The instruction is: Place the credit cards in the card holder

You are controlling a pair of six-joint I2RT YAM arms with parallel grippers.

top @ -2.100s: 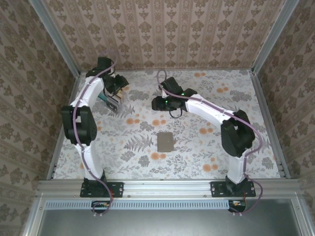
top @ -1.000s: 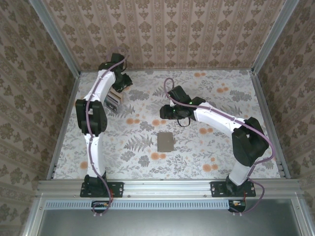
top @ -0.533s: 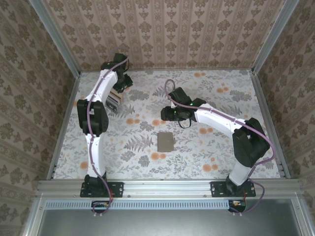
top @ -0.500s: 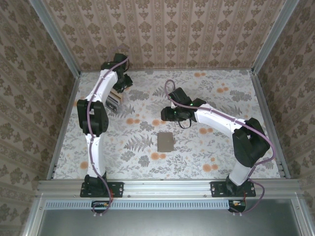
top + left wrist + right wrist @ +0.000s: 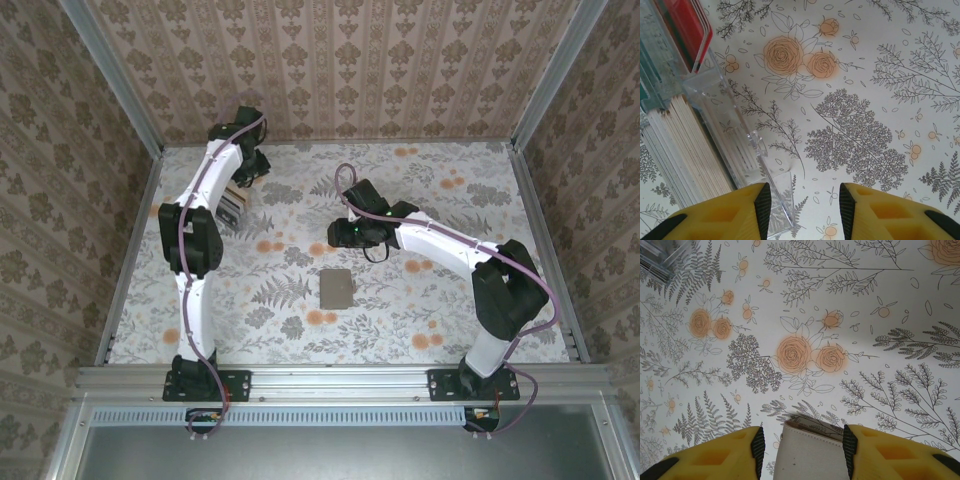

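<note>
L arm is reaching into the far-left corner of the bench [image 5: 430, 300]. The clear rack [image 5: 737, 140] is standing there w/ the credit cards [image 5: 682, 150] on edge in its slots: a tight pale stack, plus a red card [image 5: 690, 25] further along. Left gripper [image 5: 801, 207] is hovering over the rack's end. Its jaws are sitting approx. half open and gripping nothing, w/ the rack's clear corner just beside one finger.

Card holder [image 5: 337, 288] is lying closed and flat near the bench's middle, a bit toward the near edge, well apart from the rack. Right gripper [image 5: 803, 447] is hanging over the holder's far edge, jaws part open. I'm judging it empty, since the top view is showing the holder flat on the bench.

Handling:
- **Cards:** they're looking thin, light, stiff and slick. Prob. best pinching one exposed top edge across its faces and lifting straight up, so neighbours aren't dragging and the light rack isn't tipping.
- **Holder:** it's looking like smooth leather or faux leather, likely fairly firm. Best taking it by the cover edge while the other arm is pinning it.
</note>
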